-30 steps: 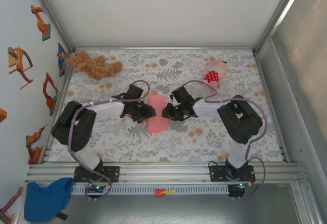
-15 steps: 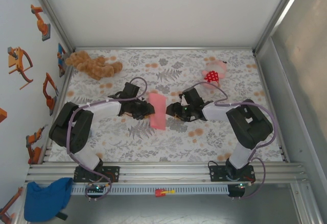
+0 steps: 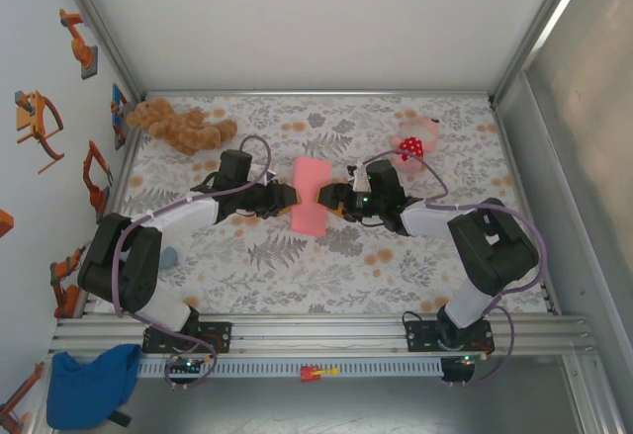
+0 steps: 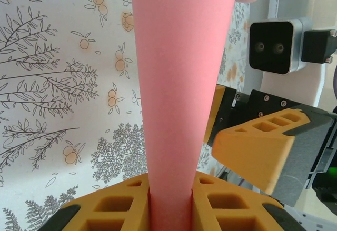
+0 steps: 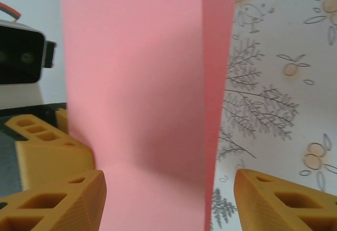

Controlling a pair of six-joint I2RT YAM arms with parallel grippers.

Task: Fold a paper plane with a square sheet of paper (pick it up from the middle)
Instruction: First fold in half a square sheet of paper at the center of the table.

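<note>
Both grippers and the sheet of paper [image 3: 310,197] have slid farther from the arm bases than half a second ago. From the top, the left gripper [image 3: 288,197] and right gripper [image 3: 325,198] flank the folded pink strip. On the left wrist, the sheet [image 4: 179,83] rises from between narrow yellow fingers [image 4: 113,207], pinched tight. On the right wrist, the fingers [image 5: 58,202] are spread wide, with the sheet [image 5: 137,83] between them, just beside one and apart from the other.

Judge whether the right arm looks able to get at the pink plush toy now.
Probably yes: the plush toy lies close beyond the right gripper, nothing between them, though the paper sits between its fingers.
</note>
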